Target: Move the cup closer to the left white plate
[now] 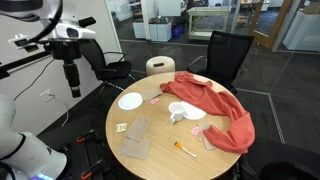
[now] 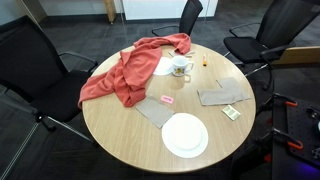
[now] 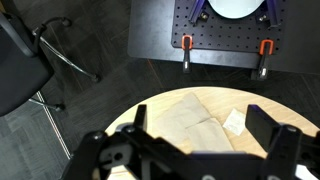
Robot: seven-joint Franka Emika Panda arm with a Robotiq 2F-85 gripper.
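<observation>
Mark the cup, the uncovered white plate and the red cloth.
cup (image 2: 181, 67): an exterior view, on its outer wall.
uncovered white plate (image 2: 185, 135): an exterior view, on its bare centre.
red cloth (image 2: 122, 78): an exterior view, on its bunched middle.
</observation>
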